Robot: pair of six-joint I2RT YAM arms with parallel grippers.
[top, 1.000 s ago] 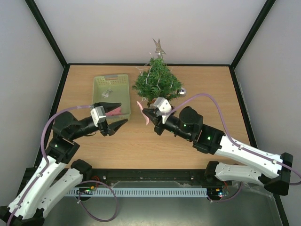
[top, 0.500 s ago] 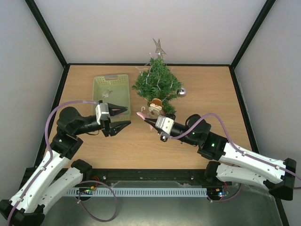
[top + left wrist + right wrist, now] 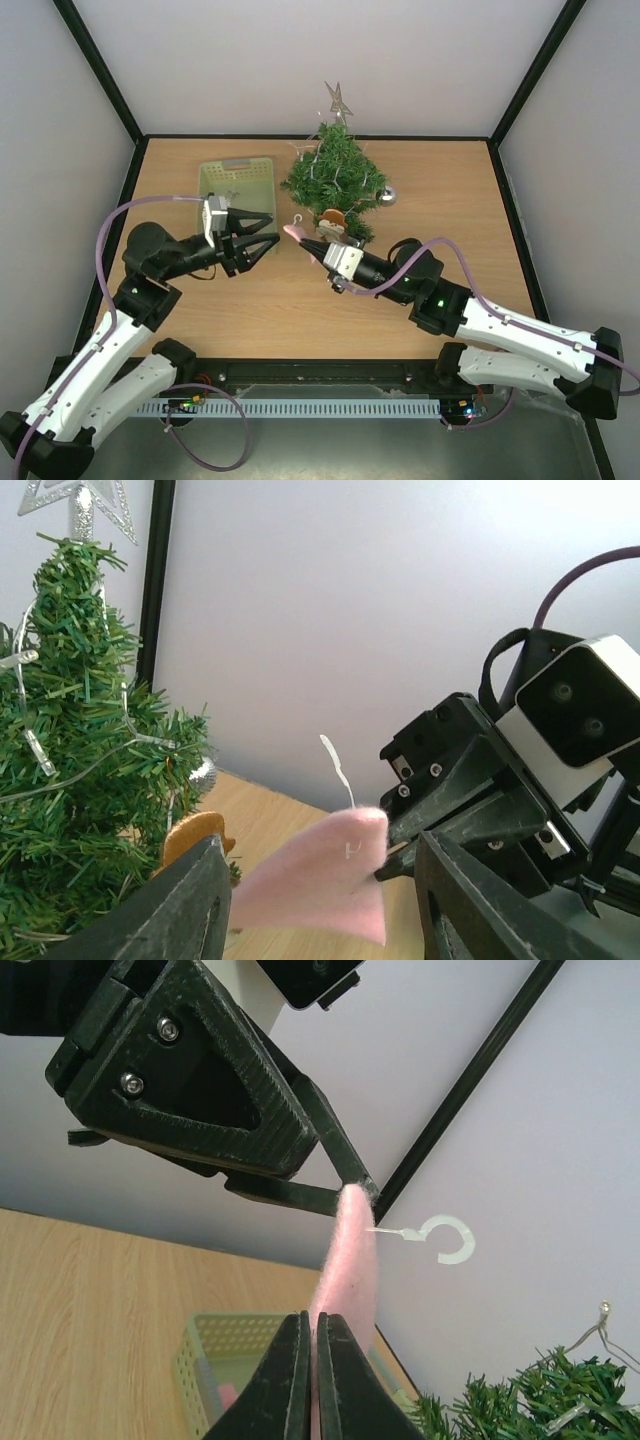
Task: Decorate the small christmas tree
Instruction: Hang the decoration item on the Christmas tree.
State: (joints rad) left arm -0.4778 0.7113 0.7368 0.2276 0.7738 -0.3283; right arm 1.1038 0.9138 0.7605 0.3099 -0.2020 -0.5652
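Pale walls with black frame posts close off a wooden desk [image 3: 450, 220], and the small christmas tree [image 3: 333, 180] stands at the middle of its far edge, already strung with lights. Just in front of the tree, the right end effector [image 3: 305, 240] is clamped shut on a pink felt ornament [image 3: 294, 232] whose white hook [image 3: 445, 1239] sticks out free at the top. Within the last second this arm has drawn back from the branches and turned its tip toward the left side. The left end effector [image 3: 274, 228] has meanwhile swung in from the basket side and narrowed to roughly half open. It grips nothing, but its fingers now point at the felt, and the tips stop just short of the ornament. That looks like a handover or regrasp, probably to present the hook better for hanging. On the tree sit a silver star [image 3: 338, 98] and a brown ornament [image 3: 332, 217], with a silver bauble [image 3: 387, 195] by its right side. A pale green basket [image 3: 215, 180] rests toward the far left corner. Both end effectors crowd one small piece of felt, so the hook could snag.
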